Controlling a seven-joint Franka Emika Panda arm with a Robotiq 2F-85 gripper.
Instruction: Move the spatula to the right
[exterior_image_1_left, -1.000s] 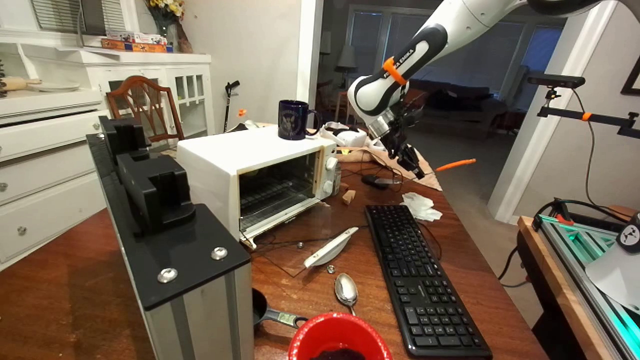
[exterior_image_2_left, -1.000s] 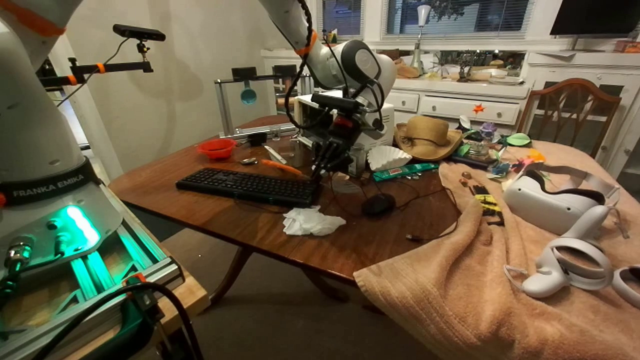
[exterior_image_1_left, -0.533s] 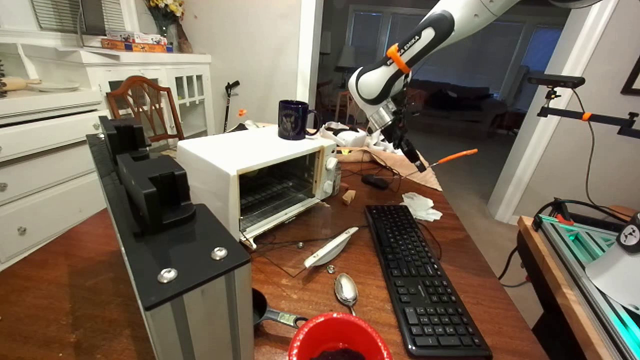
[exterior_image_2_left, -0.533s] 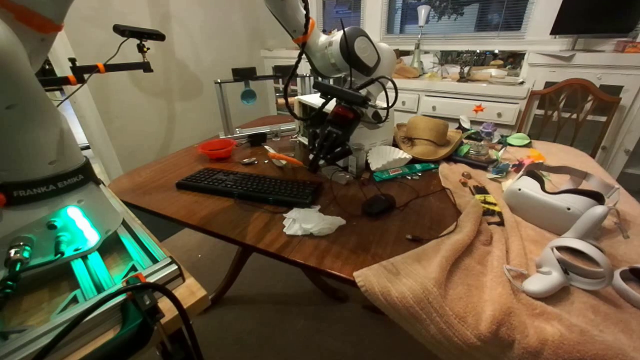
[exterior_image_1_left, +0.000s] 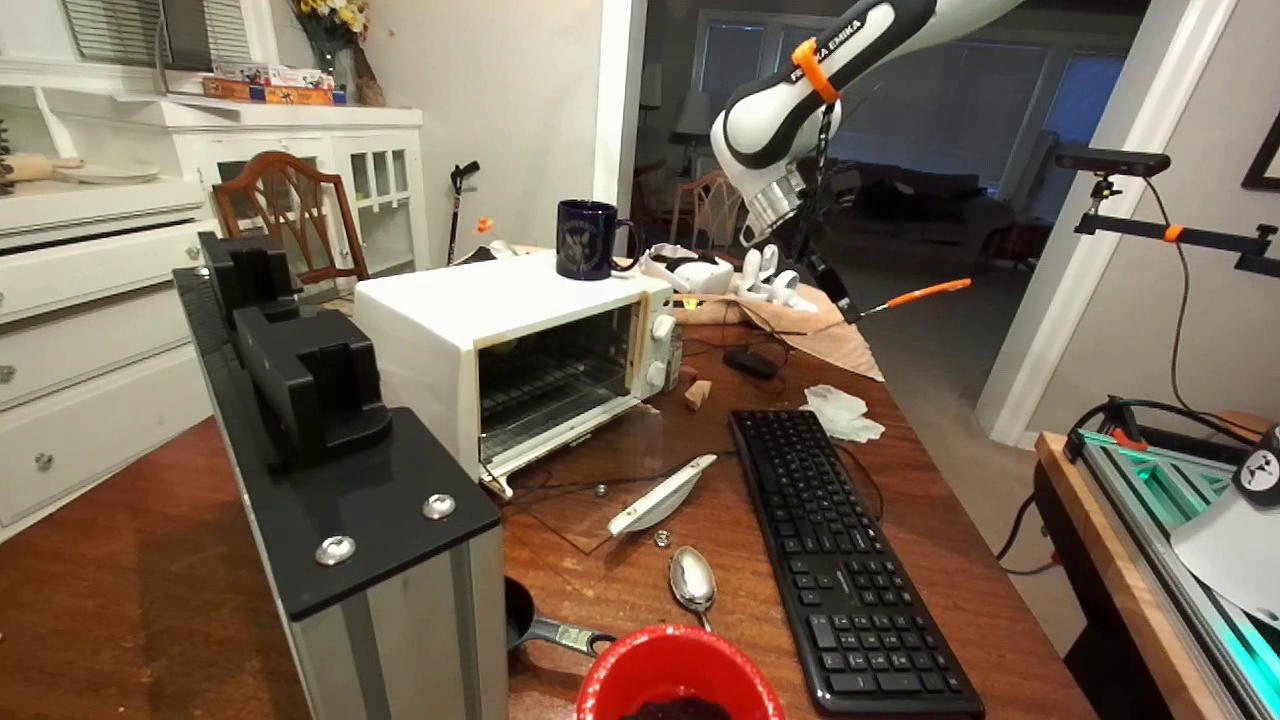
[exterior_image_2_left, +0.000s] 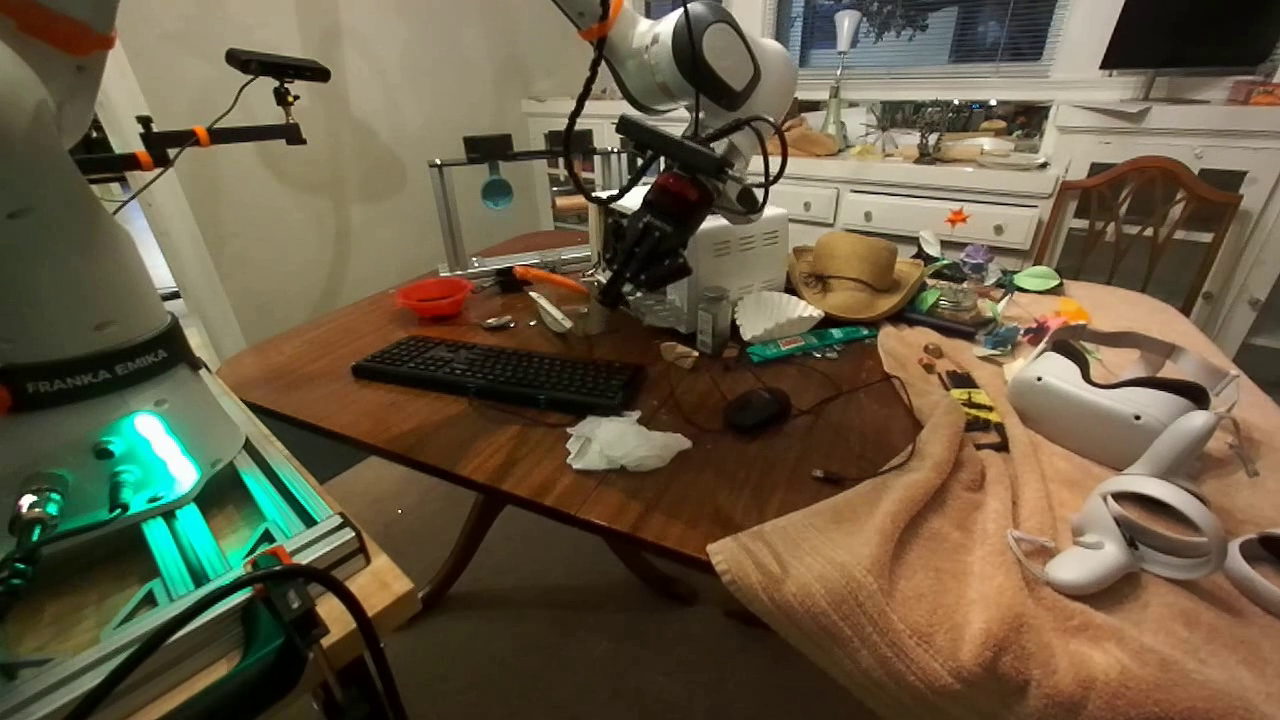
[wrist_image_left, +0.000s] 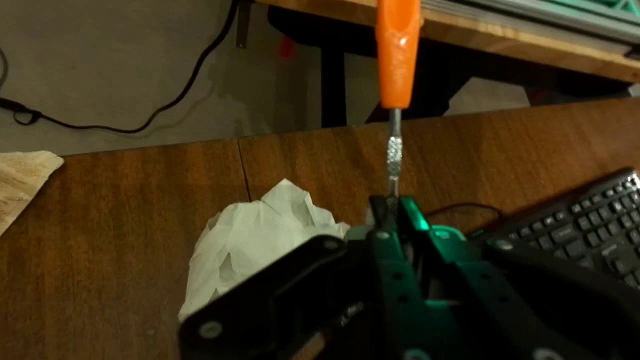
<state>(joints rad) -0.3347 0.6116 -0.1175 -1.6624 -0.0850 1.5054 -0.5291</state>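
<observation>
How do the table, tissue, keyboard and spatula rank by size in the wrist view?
1. Table
2. Tissue and keyboard: too close to rank; the hand covers part of each, and the picture edge cuts off the keyboard.
3. Spatula: slim, its handle cut off at the top.

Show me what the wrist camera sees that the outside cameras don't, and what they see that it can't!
Only the wrist view shows the bumpy pattern on the metal neck of the spatula.
Only the exterior views show the toaster oven, the red bowl, the spoon and the computer mouse.
They all share the spatula, the gripper holding it, the keyboard, the crumpled white paper and the wooden table.
</observation>
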